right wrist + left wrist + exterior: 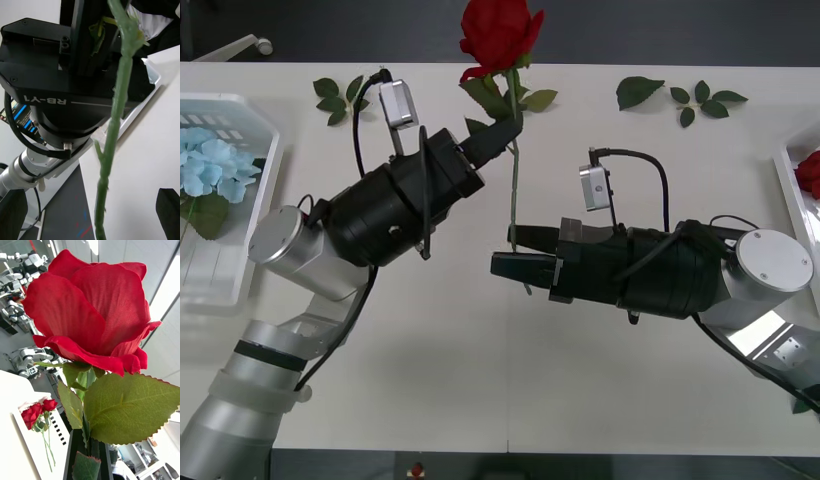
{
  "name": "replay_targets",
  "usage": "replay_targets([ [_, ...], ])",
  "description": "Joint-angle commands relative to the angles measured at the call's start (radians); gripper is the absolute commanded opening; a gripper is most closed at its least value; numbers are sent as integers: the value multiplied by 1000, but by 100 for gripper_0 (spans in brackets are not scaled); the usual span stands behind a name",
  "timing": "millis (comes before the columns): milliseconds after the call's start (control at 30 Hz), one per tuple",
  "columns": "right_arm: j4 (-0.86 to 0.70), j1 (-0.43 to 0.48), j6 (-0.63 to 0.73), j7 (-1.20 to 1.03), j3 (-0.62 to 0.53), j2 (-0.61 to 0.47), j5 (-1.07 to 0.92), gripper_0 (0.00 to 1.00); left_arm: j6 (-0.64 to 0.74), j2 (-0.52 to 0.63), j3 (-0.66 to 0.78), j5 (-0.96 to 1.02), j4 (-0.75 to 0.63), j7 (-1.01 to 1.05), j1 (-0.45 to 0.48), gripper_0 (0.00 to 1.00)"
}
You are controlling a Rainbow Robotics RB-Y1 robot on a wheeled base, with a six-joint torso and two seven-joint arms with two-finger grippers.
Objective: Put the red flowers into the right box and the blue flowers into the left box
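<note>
My left gripper is shut on the stem of a red rose, just below the bloom, and holds it nearly level above the table's middle. Close up in the left wrist view are that bloom and its leaf, with the left gripper around the stem. My right gripper is open, one finger on each side of the lower stem. The left box holds blue flowers. The right box holds red flowers, seen as small roses from the left wrist.
Flowerless green leaf sprigs lie along the table's far side: one at the left and two at the right. Bare white table stretches in front of both arms.
</note>
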Motion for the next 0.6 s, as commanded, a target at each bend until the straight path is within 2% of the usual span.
replay_targets([
  [33, -16, -24, -12, 5, -4, 22, -12, 100, -14, -23, -26, -22, -35, -42, -32, 0],
  [167, -16, -30, -40, 5, 11, 28, -12, 100, -23, -23, -33, -22, -35, -42, -32, 0],
  [200, -16, -33, -48, 6, 14, 30, -12, 87, -25, -23, -35, -22, -35, -41, -32, 0],
  [267, -16, -33, -54, 6, 17, 28, -12, 49, -26, -23, -35, -22, -35, -42, -31, 0],
  [300, -16, -33, -54, 5, 17, 28, -12, 19, -28, -23, -36, -22, -35, -42, -32, 0],
  [367, -16, -33, -54, 5, 17, 27, -14, 0, -29, -21, -36, -22, -35, -41, -32, 0],
  [600, -16, -33, -54, 8, 17, 22, -12, 0, -32, -21, -38, -22, -35, -41, -32, 0],
])
